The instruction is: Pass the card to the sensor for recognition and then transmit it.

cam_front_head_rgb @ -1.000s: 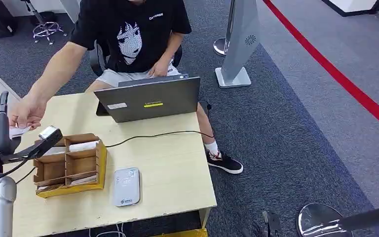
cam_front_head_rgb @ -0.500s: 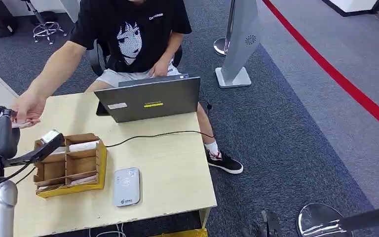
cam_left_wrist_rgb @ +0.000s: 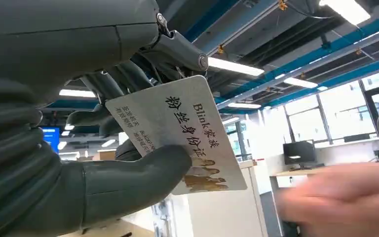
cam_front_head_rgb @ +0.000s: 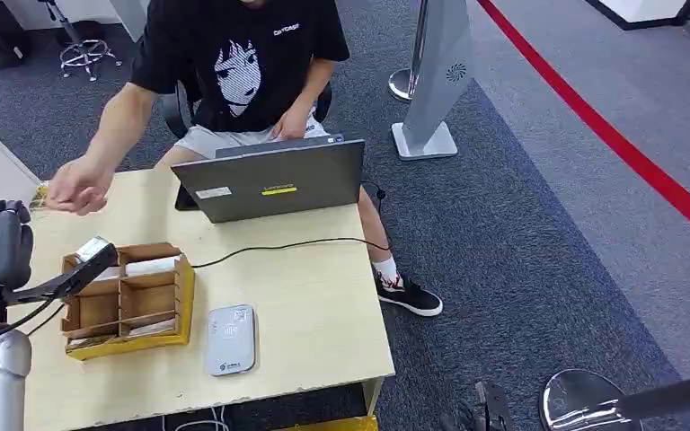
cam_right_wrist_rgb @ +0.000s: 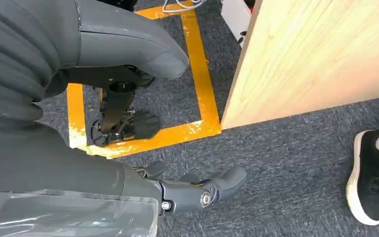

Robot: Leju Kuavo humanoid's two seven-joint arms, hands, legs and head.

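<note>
Box (cam_front_head_rgb: 130,301) compartments hold cards; left hand (cam_left_wrist_rgb: 128,153) grips card (cam_left_wrist_rgb: 187,133).

The place is an open-plan office. Grey carpet (cam_front_head_rgb: 521,215) covers the floor, a person (cam_front_head_rgb: 234,72) sits on a swivel chair at a pale wooden desk (cam_front_head_rgb: 323,314) with a laptop (cam_front_head_rgb: 269,180), and the left wrist view shows strip lights (cam_left_wrist_rgb: 234,66), large windows (cam_left_wrist_rgb: 335,116) and a monitor (cam_left_wrist_rgb: 300,153) on another desk.
</note>
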